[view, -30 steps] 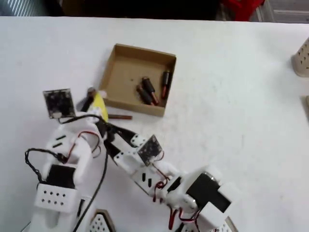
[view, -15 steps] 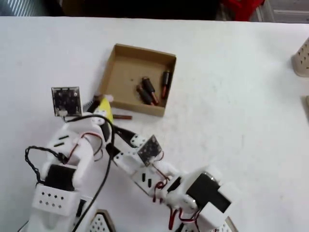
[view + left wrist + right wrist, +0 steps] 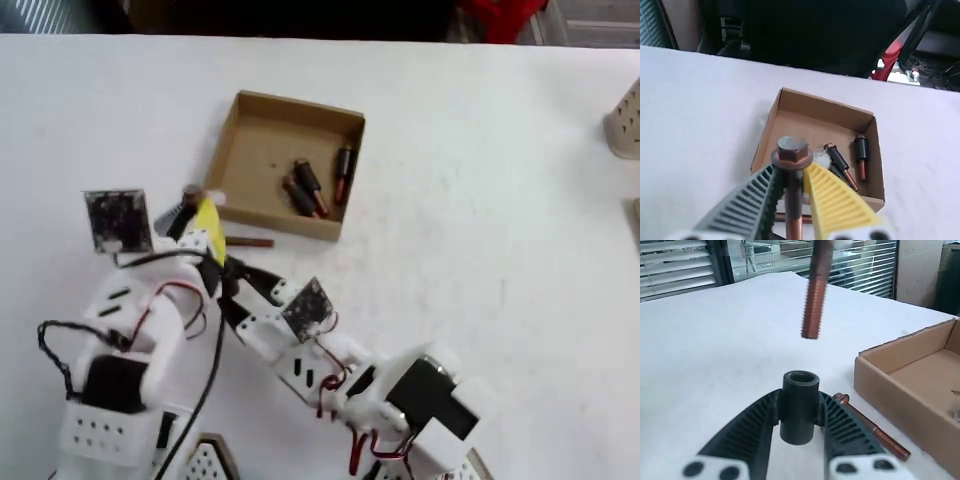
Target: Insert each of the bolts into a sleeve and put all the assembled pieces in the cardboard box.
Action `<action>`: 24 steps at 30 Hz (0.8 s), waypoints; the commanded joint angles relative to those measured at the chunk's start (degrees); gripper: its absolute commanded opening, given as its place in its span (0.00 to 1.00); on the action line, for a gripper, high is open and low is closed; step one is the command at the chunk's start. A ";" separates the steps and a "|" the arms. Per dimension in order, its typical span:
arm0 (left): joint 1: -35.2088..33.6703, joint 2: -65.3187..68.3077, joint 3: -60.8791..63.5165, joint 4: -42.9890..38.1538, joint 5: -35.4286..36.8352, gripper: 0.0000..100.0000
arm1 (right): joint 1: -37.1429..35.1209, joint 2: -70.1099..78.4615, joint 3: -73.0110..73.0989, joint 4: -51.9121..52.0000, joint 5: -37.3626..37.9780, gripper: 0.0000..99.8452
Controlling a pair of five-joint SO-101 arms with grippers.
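Left pincer (image 3: 791,172) pinching bolt (image 3: 792,152) upright, tip just above sleeve (image 3: 800,415) clamped in right pincer (image 3: 800,399), near side of box (image 3: 250,140). Step: insertion. Next: line tip over bore, lower straight. Spare bolt (image 3: 248,241) lies on counter (image 3: 480,200) beside box's near wall.

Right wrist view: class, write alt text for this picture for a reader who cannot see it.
The right gripper holds a black sleeve upright, its bore open to a copper bolt hanging threaded end down above it. Another bolt lies on the white table beside a cardboard box.
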 commanded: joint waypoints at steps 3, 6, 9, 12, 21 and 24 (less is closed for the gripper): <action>2.51 -14.02 5.63 1.85 -0.70 0.02 | -0.31 -0.31 -0.88 0.13 -0.62 0.02; 2.33 -14.81 9.76 -0.18 -0.70 0.02 | -0.31 -0.31 -0.88 0.13 -0.62 0.02; 2.51 -13.14 11.34 -1.85 -0.70 0.02 | -0.31 -0.31 -0.88 0.13 -0.62 0.02; 2.68 -10.59 10.99 -2.46 -0.70 0.02 | -0.22 -0.31 -0.88 0.13 -0.62 0.02; 2.77 -6.02 10.20 -2.29 -0.70 0.02 | -0.13 -0.31 -0.88 0.04 -0.62 0.02; 3.03 -6.02 9.49 0.79 -0.70 0.02 | -0.04 -0.31 -0.88 -0.04 -0.62 0.02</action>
